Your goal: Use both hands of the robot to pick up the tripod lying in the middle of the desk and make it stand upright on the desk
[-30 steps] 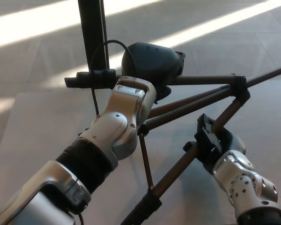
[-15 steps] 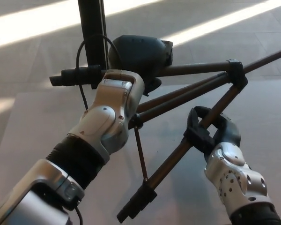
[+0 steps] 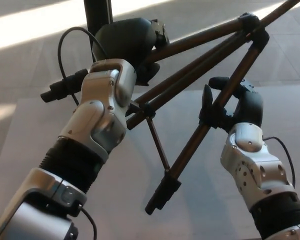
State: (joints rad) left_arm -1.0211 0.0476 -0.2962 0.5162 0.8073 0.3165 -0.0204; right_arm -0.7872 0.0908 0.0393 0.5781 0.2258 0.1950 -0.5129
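Desk: pale grey, matte, sun-striped floor beyond, a dark post behind. Tripod: held clear above the desk, legs part-splayed, one foot pointing down; left hand closed on a leg near its foot, right hand wrapped round another leg. Handling, as judged: swing the feet downward evenly, spread the legs, and release only once all the feet bear on the desk.
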